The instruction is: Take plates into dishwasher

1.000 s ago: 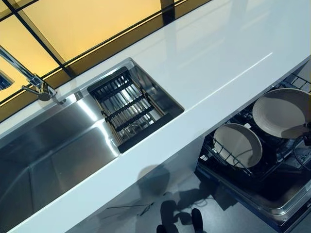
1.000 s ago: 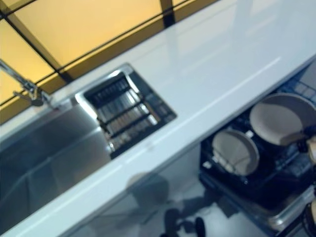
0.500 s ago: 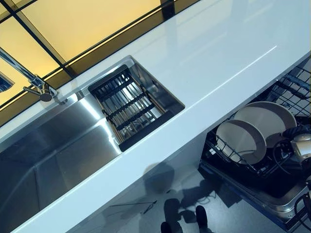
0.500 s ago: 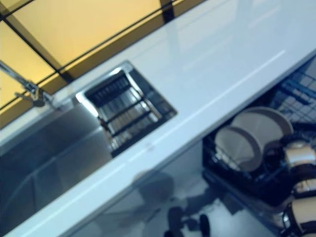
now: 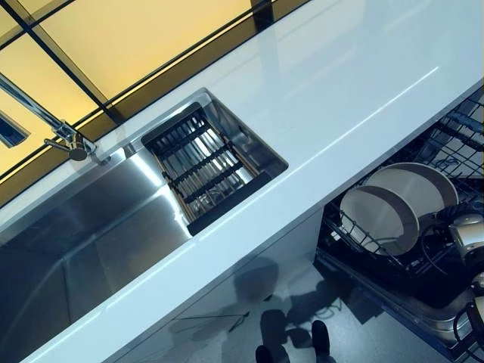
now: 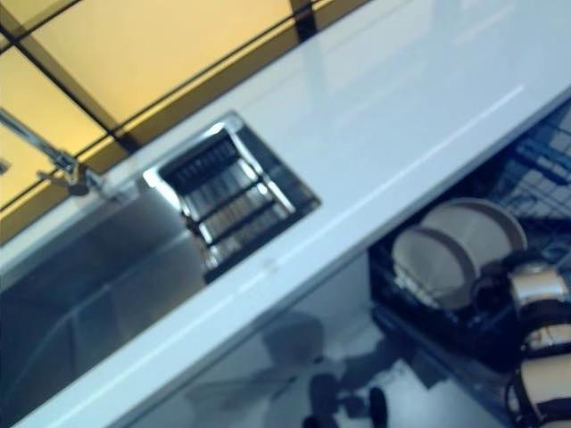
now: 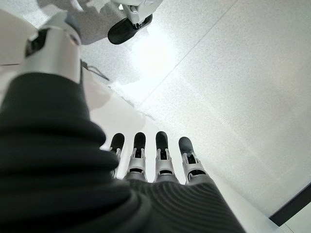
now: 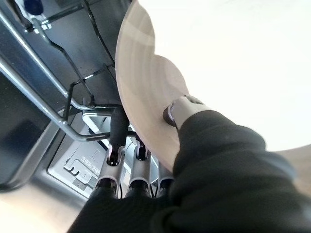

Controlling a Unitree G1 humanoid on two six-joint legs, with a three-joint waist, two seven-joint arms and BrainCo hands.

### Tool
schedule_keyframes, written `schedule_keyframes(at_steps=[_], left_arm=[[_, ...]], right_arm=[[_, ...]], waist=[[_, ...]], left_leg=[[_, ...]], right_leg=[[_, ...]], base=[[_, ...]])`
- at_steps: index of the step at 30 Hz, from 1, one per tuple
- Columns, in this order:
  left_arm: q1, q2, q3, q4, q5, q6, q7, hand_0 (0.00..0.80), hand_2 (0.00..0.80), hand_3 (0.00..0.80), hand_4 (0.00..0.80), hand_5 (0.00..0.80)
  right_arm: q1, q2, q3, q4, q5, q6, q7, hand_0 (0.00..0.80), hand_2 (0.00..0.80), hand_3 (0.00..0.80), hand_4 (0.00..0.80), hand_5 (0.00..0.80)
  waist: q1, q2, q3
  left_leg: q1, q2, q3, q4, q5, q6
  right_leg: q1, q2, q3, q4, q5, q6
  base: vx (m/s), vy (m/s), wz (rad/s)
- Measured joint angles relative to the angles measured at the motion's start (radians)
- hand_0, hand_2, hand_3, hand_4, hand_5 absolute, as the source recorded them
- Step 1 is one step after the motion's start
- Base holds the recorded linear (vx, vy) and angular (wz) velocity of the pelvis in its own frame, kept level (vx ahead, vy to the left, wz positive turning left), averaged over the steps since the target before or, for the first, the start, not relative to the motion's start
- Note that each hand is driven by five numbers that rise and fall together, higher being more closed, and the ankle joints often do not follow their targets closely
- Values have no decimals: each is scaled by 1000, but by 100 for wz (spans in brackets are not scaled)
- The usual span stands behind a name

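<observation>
Two cream plates stand on edge in the dishwasher's lower rack (image 5: 342, 243) at the lower right. The front plate (image 5: 374, 219) stands free. Right behind it is the larger plate (image 5: 423, 181), with my right hand (image 5: 467, 231) at its right edge. In the right wrist view the thumb (image 8: 180, 110) presses on this plate's (image 8: 218, 58) face and the fingers (image 8: 116, 131) reach behind it among the rack wires. My left hand (image 7: 160, 160) shows only in its wrist view, fingers straight over the pale floor, holding nothing.
A long white countertop (image 5: 318, 98) runs diagonally above the open dishwasher. A steel sink (image 5: 91, 234) with a black drain rack (image 5: 204, 170) and a faucet (image 5: 68, 140) lies to the left. Another wire rack (image 5: 463, 132) shows at the right edge.
The larger plate has come down from higher at the right and now stands close behind the front plate. My right hand has come into view beside it.
</observation>
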Motion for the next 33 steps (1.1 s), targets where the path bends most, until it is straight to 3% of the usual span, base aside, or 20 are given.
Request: schedule_keyframes(at_steps=[14,15,16,17,18,22,27,33], left_arm=[[-20,-5,-6,-5,1,4,-3,0,0,0,0,0],[-21,-5,-6,-6,1,5,-4,0,0,0,0,0],[-21,-5,-6,-6,1,5,-5,0,0,0,0,0],[-21,-5,-6,-6,1,5,-6,0,0,0,0,0],[-21,-5,-6,-6,1,5,-8,0,0,0,0,0],[-22,-5,-6,-6,3,5,-9,0,0,0,0,0],[-23,-5,-5,-8,4,6,-10,0,0,0,0,0],[-23,-2,2,-7,9,8,-9,0,0,0,0,0]], right_arm=[[3,3,-6,19,0,-6,34,800,800,800,800,800],[3,3,-6,19,0,-7,34,715,715,715,715,715],[3,3,-6,19,0,-7,34,712,712,712,712,712],[4,3,-7,18,0,-7,34,731,731,731,731,731],[6,3,-9,18,0,-8,37,800,800,800,800,800],[20,3,-17,16,0,-10,57,800,800,800,800,800],[51,3,-17,-5,-52,-16,98,800,800,800,800,800],[156,3,-17,-104,-131,-17,154,800,800,800,800,800]], waist=[[0,1,-1],[0,1,-1],[0,0,-1],[0,0,-1],[-1,0,0],[-1,-3,0],[-3,-19,1],[-3,-77,-4]], left_leg=[[0,0,-6,0,0,0],[0,0,-8,0,0,0],[0,0,-9,0,0,0],[0,0,-9,0,0,0],[0,1,-10,0,0,0],[0,1,-12,0,0,0],[5,4,-23,0,0,0],[12,17,-26,-9,0,1]], right_leg=[[5,0,-11,1,4,0],[5,0,-11,1,5,0],[5,0,-12,2,5,0],[5,0,-12,3,5,0],[6,0,-12,4,6,0],[7,1,-14,4,7,0],[13,5,-16,4,8,-2],[16,19,-18,4,9,-3]], base=[[1,-1,0],[0,0,0],[0,0,0],[0,0,0],[0,0,0],[0,0,0],[0,0,0],[0,0,0]])
